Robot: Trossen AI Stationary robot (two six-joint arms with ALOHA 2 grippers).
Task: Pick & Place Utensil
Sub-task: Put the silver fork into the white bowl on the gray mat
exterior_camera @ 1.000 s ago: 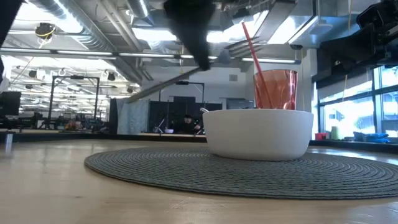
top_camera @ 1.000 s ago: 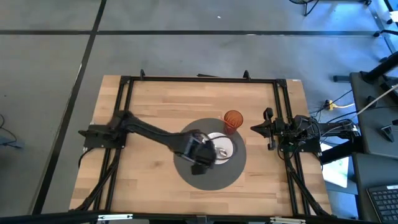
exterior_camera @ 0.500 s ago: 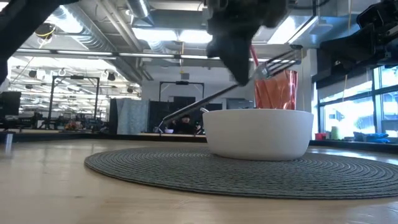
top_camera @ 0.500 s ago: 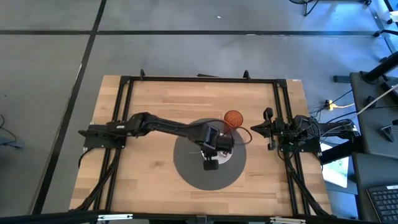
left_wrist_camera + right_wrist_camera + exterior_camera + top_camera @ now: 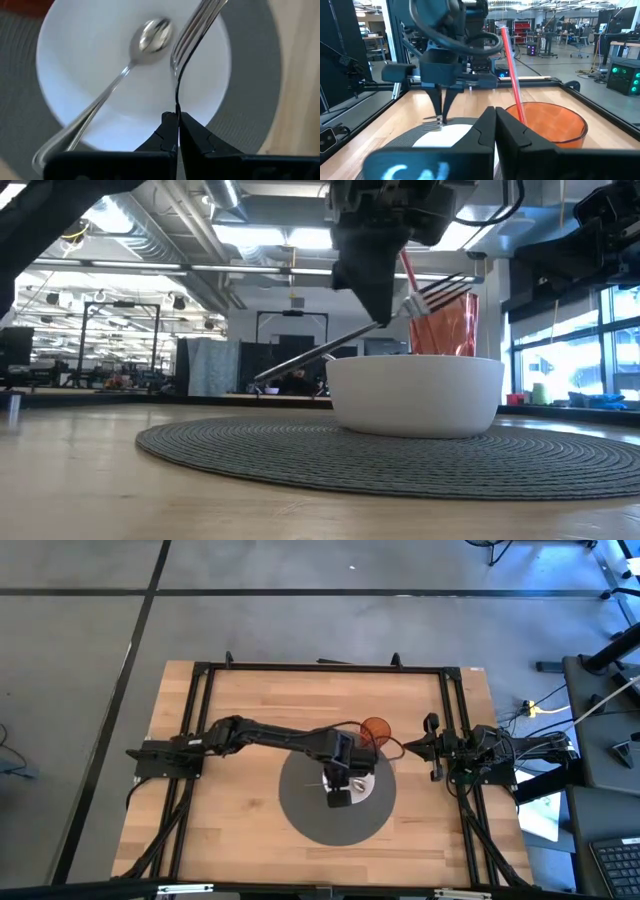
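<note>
My left gripper [image 5: 338,780] hangs over the white bowl [image 5: 366,782] and is shut on a metal fork [image 5: 350,340]. The fork's tines [image 5: 200,22] stand above the bowl's inside. A spoon [image 5: 150,37] lies in the bowl [image 5: 150,100], its handle [image 5: 75,135] leaning over the rim. The bowl stands on a round grey mat [image 5: 300,812]. Just beyond the bowl is an orange cup [image 5: 375,730] with a red straw [image 5: 512,75]. My right gripper [image 5: 412,747] waits shut at the table's right edge. My left gripper pinches the fork's handle just behind the neck [image 5: 177,102] between its two fingers [image 5: 167,125], coming from above and pointing down. The fingers lie across the fork. It is lifted and tilted: the tines [image 5: 445,288] are high and the handle's free end [image 5: 262,375] slants down past the bowl's rim.
The cup [image 5: 440,325] stands close behind the bowl [image 5: 415,395], its straw leaning toward my left gripper [image 5: 385,315]. Bare wooden tabletop [image 5: 230,720] surrounds the mat. A black frame [image 5: 320,668] runs along the table's edges. The right arm sits beyond the mat's right side.
My left gripper has carried the fork toward the table's right, from over the mat's left part to above the bowl, then nearly stopped. The fork has come lower, with its tines now above the bowl. The gripper has stayed shut on it.
</note>
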